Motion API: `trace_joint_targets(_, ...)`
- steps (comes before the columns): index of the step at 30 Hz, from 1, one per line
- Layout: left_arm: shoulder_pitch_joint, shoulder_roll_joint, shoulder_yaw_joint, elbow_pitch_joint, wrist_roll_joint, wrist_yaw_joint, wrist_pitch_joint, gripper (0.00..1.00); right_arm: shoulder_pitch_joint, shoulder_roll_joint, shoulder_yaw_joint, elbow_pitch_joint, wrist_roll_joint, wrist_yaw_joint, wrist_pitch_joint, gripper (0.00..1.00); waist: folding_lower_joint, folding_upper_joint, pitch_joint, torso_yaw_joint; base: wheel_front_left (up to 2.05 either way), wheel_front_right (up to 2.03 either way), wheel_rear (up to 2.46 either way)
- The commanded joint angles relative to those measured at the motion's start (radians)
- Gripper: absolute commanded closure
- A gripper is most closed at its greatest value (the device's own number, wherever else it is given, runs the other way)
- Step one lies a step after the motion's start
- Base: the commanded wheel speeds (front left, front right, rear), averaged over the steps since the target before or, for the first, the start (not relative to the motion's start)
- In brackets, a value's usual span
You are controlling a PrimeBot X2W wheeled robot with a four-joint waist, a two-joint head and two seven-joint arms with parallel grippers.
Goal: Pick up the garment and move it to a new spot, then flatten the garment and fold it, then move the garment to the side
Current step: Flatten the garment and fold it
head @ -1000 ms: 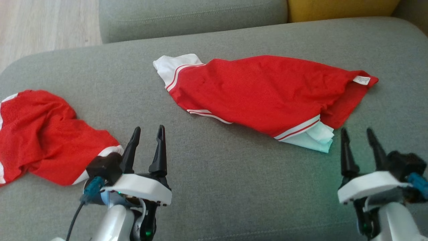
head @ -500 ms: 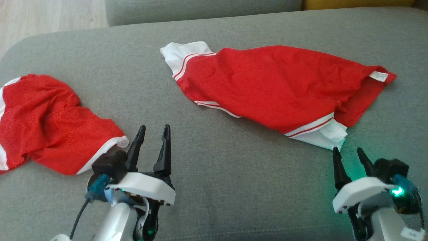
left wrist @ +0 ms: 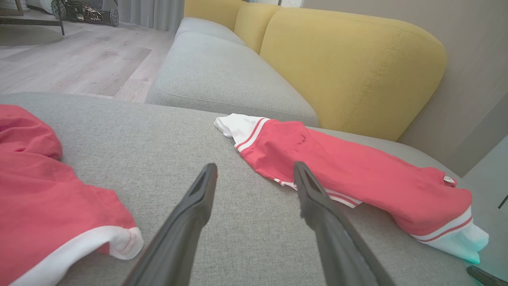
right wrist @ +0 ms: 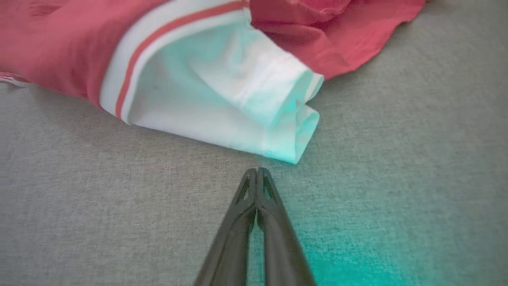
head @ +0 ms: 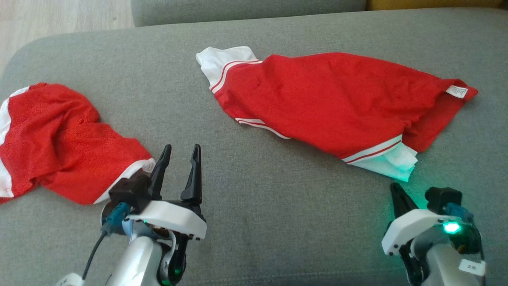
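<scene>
Since the red garment [head: 337,99] lies crumpled and unlifted toward the far right corner of the grey seat cushion [head: 278,198], nothing of the task looks done: pick-up, move, flattening, folding and setting aside all remain. The right gripper [right wrist: 256,171], fingers pressed together on nothing, points at the white sleeve [right wrist: 246,107] just beyond its tips, not touching. The left gripper [head: 181,147] hangs with fingers spread wide and empty, near a second red garment [head: 59,139] at the cushion's left edge

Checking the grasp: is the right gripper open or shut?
Shut, empty: the right gripper has its dark fingers pressed together, short of the white sleeve of the red garment.
</scene>
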Motion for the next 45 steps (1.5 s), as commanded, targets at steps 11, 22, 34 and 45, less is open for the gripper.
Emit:
trace_joint_targets(11, -0.027, 0.003, 0.027, -0.029, -0.012, 0.004, -0.008, 0.00, -0.036, -0.004, 0.026, -0.030, -0.015, -0.001, -0.046, 1.00, 0.0000, -0.0001, -0.042, -0.009, 0.00, 0.00, 0.00)
trace_joint_targets(22, 0.004, 0.003, 0.045, -0.044, -0.029, 0.014, -0.008, 0.00, 0.005, -0.003, 0.024, -0.231, 0.012, -0.001, -0.143, 1.00, 0.0000, -0.0001, -0.079, -0.009, 0.00, 0.00, 0.00)
trace_joint_targets(34, 0.065, 0.003, 0.041, -0.043, -0.039, 0.017, -0.008, 0.00, 0.146, -0.003, 0.025, -0.416, 0.051, -0.001, -0.194, 0.00, 0.0000, -0.0001, -0.111, -0.010, 0.00, 0.00, 0.00)
trace_joint_targets(45, 0.054, 0.003, 0.027, -0.043, -0.030, 0.018, -0.008, 0.00, 0.146, -0.003, -0.010, -0.404, 0.034, -0.001, -0.186, 0.00, 0.0000, -0.0001, -0.094, -0.001, 0.00, 0.00, 0.00)
